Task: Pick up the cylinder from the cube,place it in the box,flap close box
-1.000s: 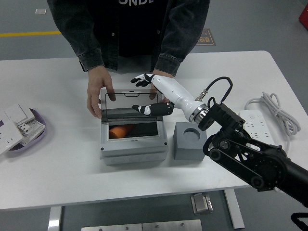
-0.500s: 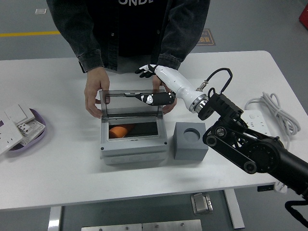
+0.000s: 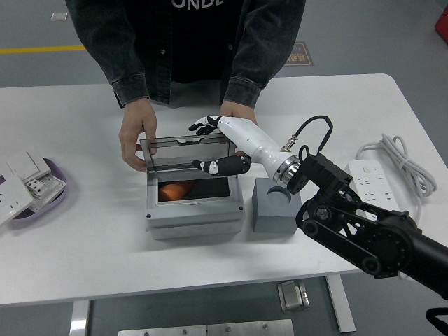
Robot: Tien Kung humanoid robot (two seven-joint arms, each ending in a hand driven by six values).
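Lid (image 3: 187,148) of the grey box (image 3: 194,212) lies at nine o'clock from my right hand (image 3: 217,147), fingers spread holding nothing, its long edge running left-right, while I see the orange cylinder (image 3: 173,191) already inside.

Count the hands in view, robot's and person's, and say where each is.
3. The robot hand, the right one, is at the box flap. The person's hands hold the box's far corners, one left, one behind the robot hand. The robot's left is out of view.
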